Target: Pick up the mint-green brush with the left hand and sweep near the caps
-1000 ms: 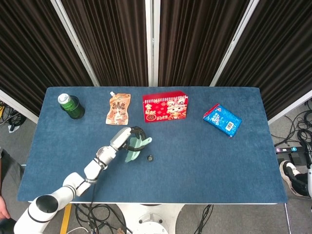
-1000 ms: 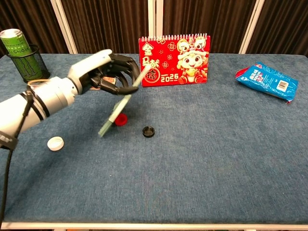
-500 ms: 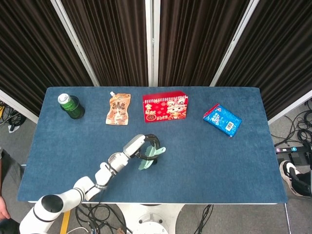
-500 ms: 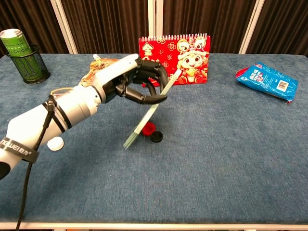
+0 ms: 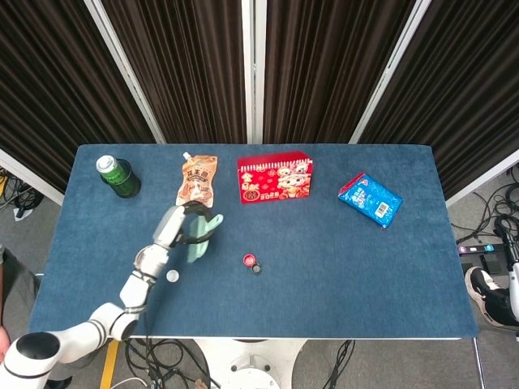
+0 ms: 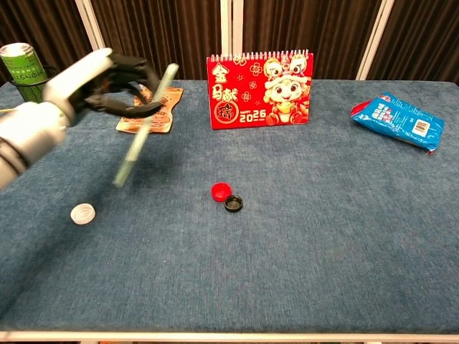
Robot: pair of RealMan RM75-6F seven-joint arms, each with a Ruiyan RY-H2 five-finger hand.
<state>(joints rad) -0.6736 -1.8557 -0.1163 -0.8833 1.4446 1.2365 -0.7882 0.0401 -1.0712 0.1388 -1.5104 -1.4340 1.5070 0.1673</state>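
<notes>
My left hand (image 5: 182,226) (image 6: 100,87) grips the mint-green brush (image 5: 199,240) (image 6: 144,125) and holds it in the air, tilted, with its lower end pointing down toward me. It hangs over the left part of the table, well left of the caps. A red cap (image 5: 249,260) (image 6: 221,191) and a black cap (image 5: 257,268) (image 6: 233,203) lie touching near the table's middle. Closer to the front left lies a white cap (image 5: 172,275) (image 6: 83,213), below the brush. My right hand just shows at the head view's right edge.
A red 2026 calendar (image 6: 260,89) stands at the back centre. An orange snack pouch (image 6: 150,115) lies just behind my left hand. A green can in a black mesh holder (image 6: 29,72) stands at the back left, a blue packet (image 6: 401,120) at the back right.
My left hand swept the brush right, pushing the red cap against the black one, then swung back left and up. The white cap has not moved.
</notes>
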